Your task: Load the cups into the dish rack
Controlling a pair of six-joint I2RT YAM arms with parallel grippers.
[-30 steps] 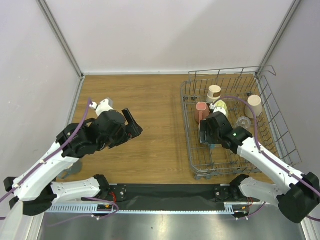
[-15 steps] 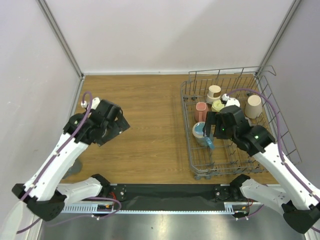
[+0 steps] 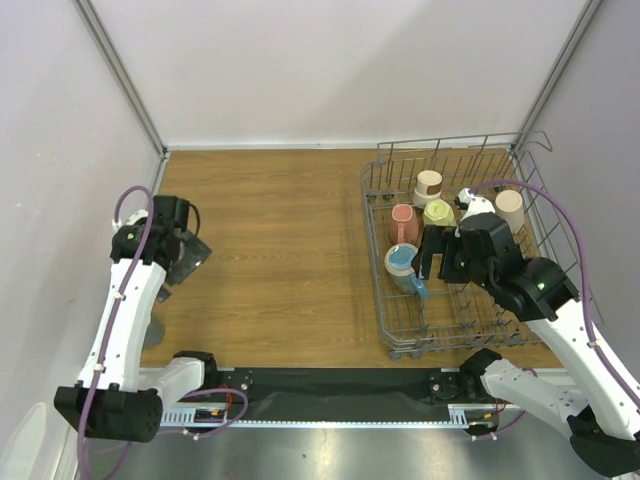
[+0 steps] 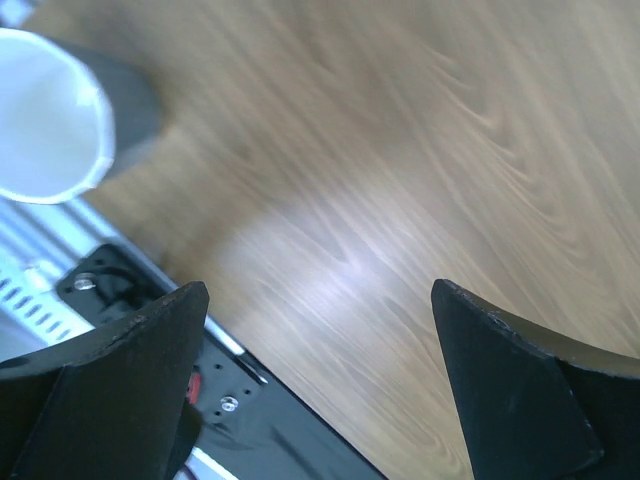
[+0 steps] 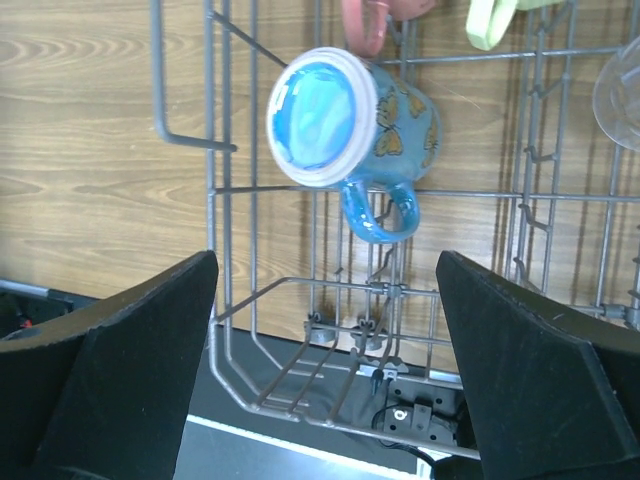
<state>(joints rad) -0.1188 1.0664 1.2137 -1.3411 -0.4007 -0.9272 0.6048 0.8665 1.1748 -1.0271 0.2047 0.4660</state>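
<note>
left fingers (image 3: 186, 260): spread wide over the table (image 3: 280, 230) with nothing between them. In your left wrist view only bare wood and part of the black base plate show in the gap.
grey cup (image 4: 60, 110): past the tip of the finger on the left of that view and off to its outer side, well outside the gap and touching neither finger. Its white inside faces the camera. It sits on the table near the black base plate (image 4: 260, 400).
right fingers (image 5: 325, 262): also wide apart, holding nothing, hanging above the near part of the dish rack (image 5: 210, 150).
blue mug (image 5: 350, 120): just past the right fingertips, in line with the gap and slightly closer to the finger on the right of the wrist view, touching neither. It rests inside the rack by its side wall. A round blue face ringed in white is turned toward you, and the handle points back toward the fingers. You cannot tell whether that face is the mouth or the base.
pink mug (image 3: 403, 222): in the rack, just beyond the blue mug as seen from the fingers.
yellow-green mug (image 3: 438, 212): in the rack beside the pink mug, ahead of the gap.
clear glass (image 5: 620, 90): beyond the finger on the right of the wrist view, cut off by the picture's edge.
beige cup (image 3: 428, 183), cream cup (image 3: 510, 205): in the rack's far part, well past the fingers.
</note>
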